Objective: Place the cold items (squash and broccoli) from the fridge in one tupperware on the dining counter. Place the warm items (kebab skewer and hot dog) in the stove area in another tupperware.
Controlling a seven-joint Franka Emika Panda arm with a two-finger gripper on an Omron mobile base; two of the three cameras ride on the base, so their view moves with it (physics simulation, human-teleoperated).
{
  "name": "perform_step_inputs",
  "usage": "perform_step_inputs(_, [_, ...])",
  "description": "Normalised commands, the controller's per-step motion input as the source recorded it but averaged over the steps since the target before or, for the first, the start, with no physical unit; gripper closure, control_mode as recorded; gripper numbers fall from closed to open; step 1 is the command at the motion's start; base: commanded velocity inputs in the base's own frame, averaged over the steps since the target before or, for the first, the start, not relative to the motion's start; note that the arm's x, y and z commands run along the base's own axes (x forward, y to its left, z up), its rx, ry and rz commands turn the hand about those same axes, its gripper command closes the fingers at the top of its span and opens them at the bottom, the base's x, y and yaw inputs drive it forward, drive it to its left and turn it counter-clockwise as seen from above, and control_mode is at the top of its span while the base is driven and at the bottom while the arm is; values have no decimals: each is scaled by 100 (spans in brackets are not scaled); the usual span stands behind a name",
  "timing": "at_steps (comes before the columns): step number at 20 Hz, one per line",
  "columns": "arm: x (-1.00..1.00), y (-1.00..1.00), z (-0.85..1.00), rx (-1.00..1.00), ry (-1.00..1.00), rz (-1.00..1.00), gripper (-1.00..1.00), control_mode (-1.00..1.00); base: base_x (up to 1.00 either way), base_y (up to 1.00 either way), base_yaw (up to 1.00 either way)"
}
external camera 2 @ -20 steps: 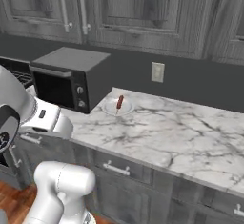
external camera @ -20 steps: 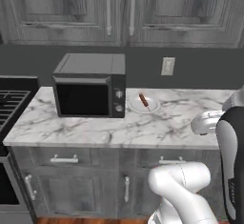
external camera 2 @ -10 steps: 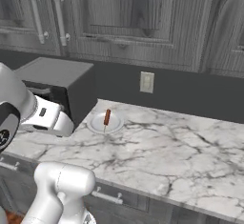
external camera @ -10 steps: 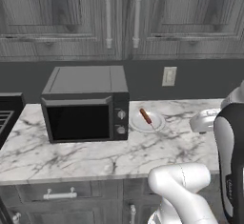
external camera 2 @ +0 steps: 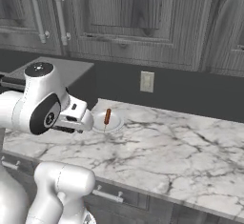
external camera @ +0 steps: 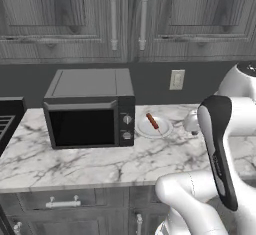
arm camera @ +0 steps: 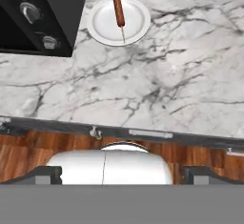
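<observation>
Left base view, left to right: the microwave (external camera: 89,108) stands on the marble desk (external camera: 75,166), and just beside it at 3 o'clock lies the white plate (external camera: 154,126) carrying the kebab skewer (external camera: 152,121). In the hand view the plate sits at 12 o'clock, the skewer lying along it with its bare stick end toward you. Your jaws (arm camera: 123,174) stand fully wide and hold nothing; they hang off the desk's front edge, well apart from the plate.

Risks you face from here:
- The skewer is thin and low, so a descent that is off its line may close on nothing or tip the plate.
- Pinching the bare stick rather than the meat could let it swivel or slip.
- The microwave's side wall is close, so a wide swing at 9 o'clock could strike it.
</observation>
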Motion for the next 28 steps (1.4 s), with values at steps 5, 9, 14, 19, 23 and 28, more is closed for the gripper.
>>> perform_step_inputs(5, [93, 3, -62, 0, -5, 3, -100, -100, 0, 0, 0])
perform_step_inputs(9, [87, 1, -59, 0, -3, 9, -100, -100, 0, 0, 0])
perform_step_inputs(14, [87, 1, -55, 0, -1, 13, -100, -100, 0, 0, 0])
perform_step_inputs(19, [76, 0, -50, 0, 0, 16, -100, -100, 0, 0, 0])
perform_step_inputs(23, [59, 0, -33, -2, 2, 2, -100, -100, 0, 0, 0])
perform_step_inputs(28, [60, 0, -13, 0, 5, 0, -100, -100, 0, 0, 0])
